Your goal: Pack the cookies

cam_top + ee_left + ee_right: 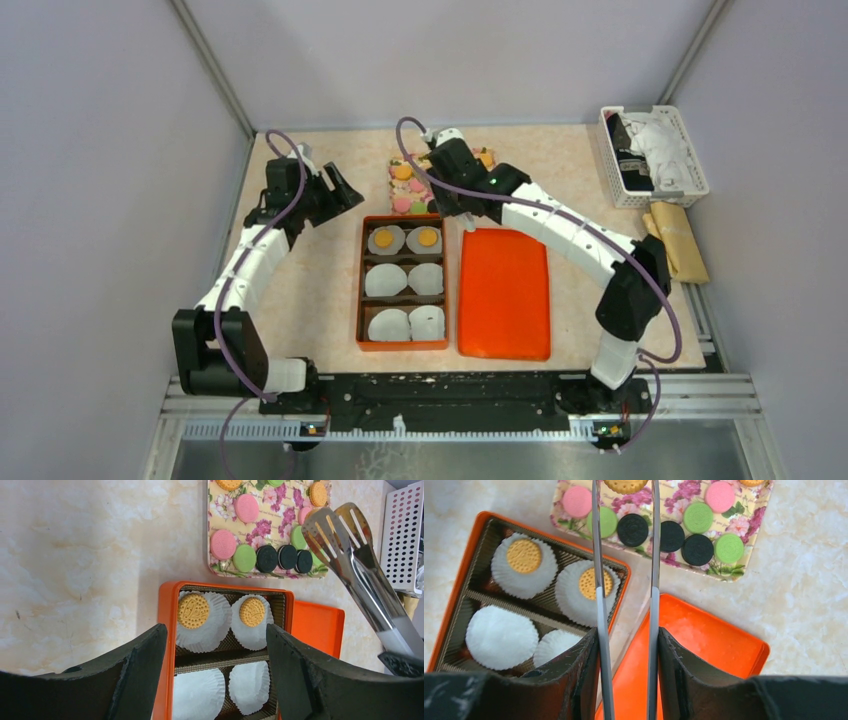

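Seen from above, two robot arms reach over a marble-patterned table. The right gripper is closed partway on a pair of metal tongs, squeezing both arms, with the tips over a floral board. Most cookies lie on that board in pink, green, black and orange. Two more orange ones sit in paper cups at the far end of an orange box. The left gripper is spread wide and empty, left of the box. An orange lid lies right of it.
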{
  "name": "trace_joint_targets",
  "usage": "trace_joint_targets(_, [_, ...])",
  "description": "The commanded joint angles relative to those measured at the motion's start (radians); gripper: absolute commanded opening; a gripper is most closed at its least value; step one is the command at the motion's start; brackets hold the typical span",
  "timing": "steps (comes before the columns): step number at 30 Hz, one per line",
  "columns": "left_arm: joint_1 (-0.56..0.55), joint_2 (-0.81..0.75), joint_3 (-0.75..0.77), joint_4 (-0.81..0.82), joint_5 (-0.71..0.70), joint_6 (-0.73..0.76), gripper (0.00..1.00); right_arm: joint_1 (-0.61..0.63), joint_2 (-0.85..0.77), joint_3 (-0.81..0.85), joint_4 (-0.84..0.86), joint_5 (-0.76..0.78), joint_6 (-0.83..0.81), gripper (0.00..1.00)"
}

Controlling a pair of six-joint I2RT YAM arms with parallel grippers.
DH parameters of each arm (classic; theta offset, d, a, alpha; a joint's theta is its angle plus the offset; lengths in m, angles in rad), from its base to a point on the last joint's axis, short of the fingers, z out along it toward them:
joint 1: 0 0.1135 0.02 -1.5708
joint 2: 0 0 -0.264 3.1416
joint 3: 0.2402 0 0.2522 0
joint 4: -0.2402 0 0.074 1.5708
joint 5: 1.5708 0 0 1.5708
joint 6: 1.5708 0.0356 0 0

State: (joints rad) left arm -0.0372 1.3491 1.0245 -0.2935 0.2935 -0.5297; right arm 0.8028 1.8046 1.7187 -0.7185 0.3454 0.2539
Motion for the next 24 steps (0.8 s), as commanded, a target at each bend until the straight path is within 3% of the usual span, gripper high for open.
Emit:
trace_joint_targets(1, [0.009, -0.049, 0.003, 0.01, -0.021, -0.01, 0.79, 0.063, -0.098, -0.037, 0.013, 0.035, -0.008, 0.04])
trace_joint_targets(9, [0.029, -0.051, 0.007, -0.007, -0.056, -0.026, 0.79, 0.246, -0.19, -0.147, -0.015, -0.027, 0.027, 0.05])
trace_joint_targets(24, [0.03, -0.053, 0.002, -0.011, -0.031, -0.028, 0.79, 0.367, -0.218, -0.262, -0.008, -0.07, 0.091, 0.04])
